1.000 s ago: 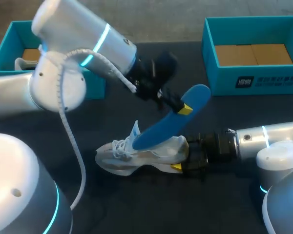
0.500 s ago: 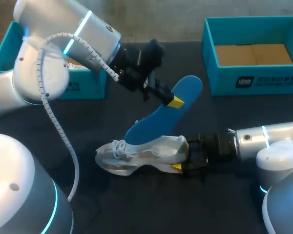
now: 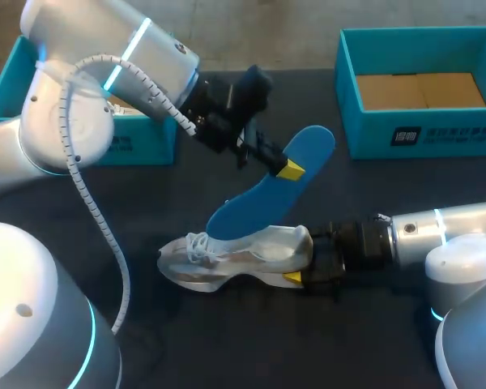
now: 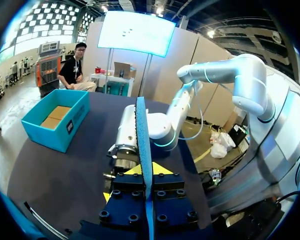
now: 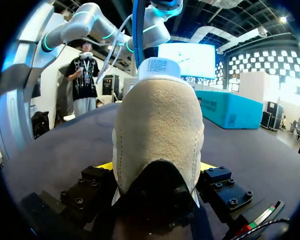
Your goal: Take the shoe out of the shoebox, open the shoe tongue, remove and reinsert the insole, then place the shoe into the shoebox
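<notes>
— Item one: left gripper (image 3: 287, 170)?
— Mine. It was closed narrow on the insole (image 3: 267, 193), near its heel end. My wrist view showed the blue edge pinched between both yellow tips.
— Item two: right gripper (image 3: 301, 266)?
— Clamped on the shoe (image 3: 231, 258) at the heel, one finger each side, pinning it to the table (image 3: 227, 340).
— Location of shoe?
— On its sole, mid-table, toe toward my left, well apart from the box (image 3: 364, 134) at my right.
— Location of insole?
— Slanted, with the toe end at the shoe's mouth and the heel end raised toward the box. Whether the tip sat inside, I could not tell.
— Step in hand?
— The insole step, I judged. Whether it was going out or back in was not determinable.
— Next move requires?
— If out, a lift clear of the collar. If in, a flatter angle and a slide toward the toe, while my right held firm.
</notes>
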